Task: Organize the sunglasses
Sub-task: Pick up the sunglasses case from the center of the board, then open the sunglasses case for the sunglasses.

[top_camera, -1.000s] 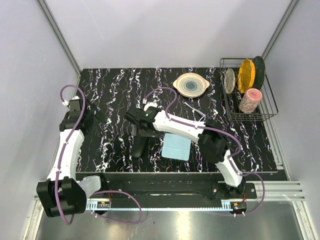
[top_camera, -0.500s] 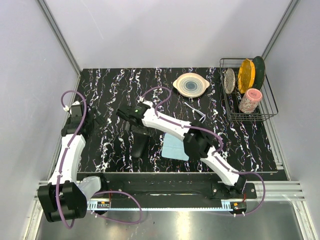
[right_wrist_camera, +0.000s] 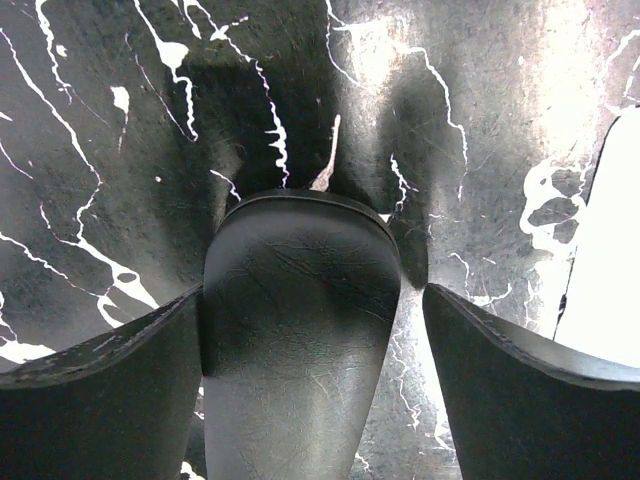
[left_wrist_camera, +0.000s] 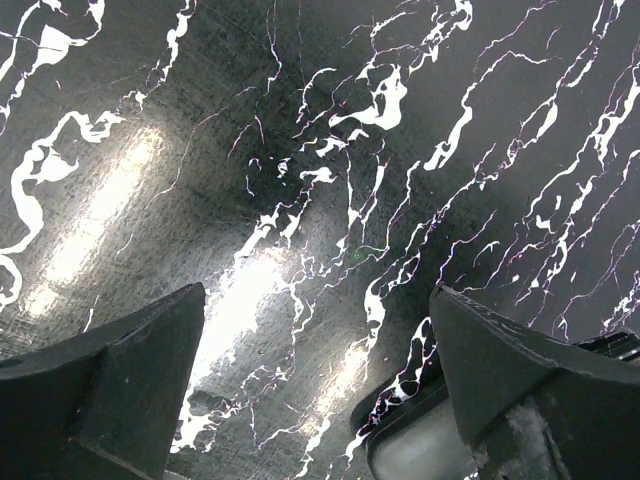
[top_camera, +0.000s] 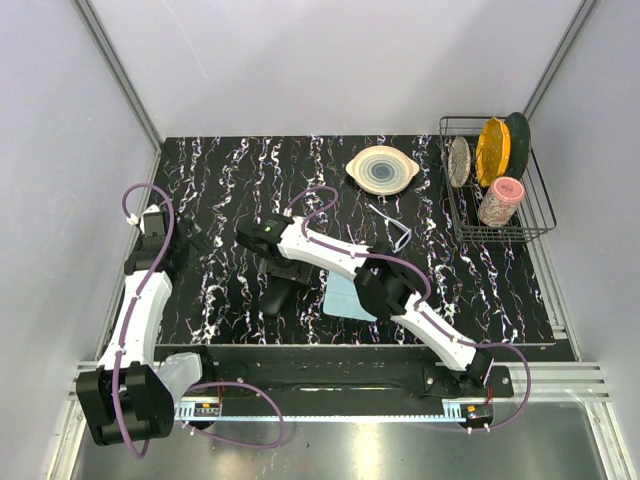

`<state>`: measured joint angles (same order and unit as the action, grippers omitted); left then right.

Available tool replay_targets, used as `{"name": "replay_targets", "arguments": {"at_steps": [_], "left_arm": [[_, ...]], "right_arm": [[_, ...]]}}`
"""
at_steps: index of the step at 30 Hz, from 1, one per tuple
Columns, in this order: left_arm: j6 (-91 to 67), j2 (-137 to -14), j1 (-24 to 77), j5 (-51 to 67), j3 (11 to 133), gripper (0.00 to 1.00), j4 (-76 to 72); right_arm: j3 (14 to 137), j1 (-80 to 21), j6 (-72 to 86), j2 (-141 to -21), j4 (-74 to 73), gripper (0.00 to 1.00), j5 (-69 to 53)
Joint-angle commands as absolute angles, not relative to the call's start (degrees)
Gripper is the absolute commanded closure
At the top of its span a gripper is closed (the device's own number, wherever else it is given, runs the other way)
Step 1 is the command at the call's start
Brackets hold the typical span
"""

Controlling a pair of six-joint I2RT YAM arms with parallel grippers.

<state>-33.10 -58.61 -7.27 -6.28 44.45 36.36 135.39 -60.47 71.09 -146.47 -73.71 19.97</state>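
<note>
The sunglasses (top_camera: pixel 392 226), thin and silvery, lie on the black marbled table right of centre, away from both grippers. A closed black case (top_camera: pixel 277 295) lies near the middle. My right gripper (top_camera: pixel 282 266) hangs low over the case's far end. In the right wrist view the case (right_wrist_camera: pixel 300 340) fills the space between that gripper's (right_wrist_camera: pixel 312 300) open fingers; the left finger sits against it and the right finger stands off with a gap. My left gripper (top_camera: pixel 196 246) is open over bare table at the left, with nothing between its (left_wrist_camera: pixel 318 295) fingers.
A light blue cloth (top_camera: pixel 344 298) lies right of the case, partly under the right arm. A round plate (top_camera: pixel 381 169) sits at the back. A wire dish rack (top_camera: pixel 535 205) with dishes and a pink cup (top_camera: pixel 500 201) stands at the back right.
The right arm has swung left and stretched out, and its elbow now covers more of the cloth. Its gripper has come down around the case's end. The left arm barely shifted.
</note>
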Motion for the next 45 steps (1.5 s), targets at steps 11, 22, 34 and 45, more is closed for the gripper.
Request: {"name": "replay_targets", "arguments": {"at_steps": [11, 22, 34, 45], "left_arm": [[-33.0, -58.6, -7.5, -6.8, 44.6, 0.01, 34.2], [-28.1, -55.5, -7.5, 8.2, 47.1, 0.01, 28.7], [-43.6, -60.0, -6.7, 55.5, 48.8, 0.01, -11.8], [-61.7, -67.5, 6.8, 63.4, 63.0, 0.01, -33.1]], "right_arm": [[133.9, -60.3, 69.2, -144.3, -71.9, 0.47, 19.7], [120.7, -53.4, 43.5, -121.6, -51.6, 0.83, 18.3], [118.3, -35.9, 24.5, -103.7, -38.6, 0.89, -10.8], [112.7, -34.1, 30.2, -93.7, -19.2, 0.90, -39.1]]}}
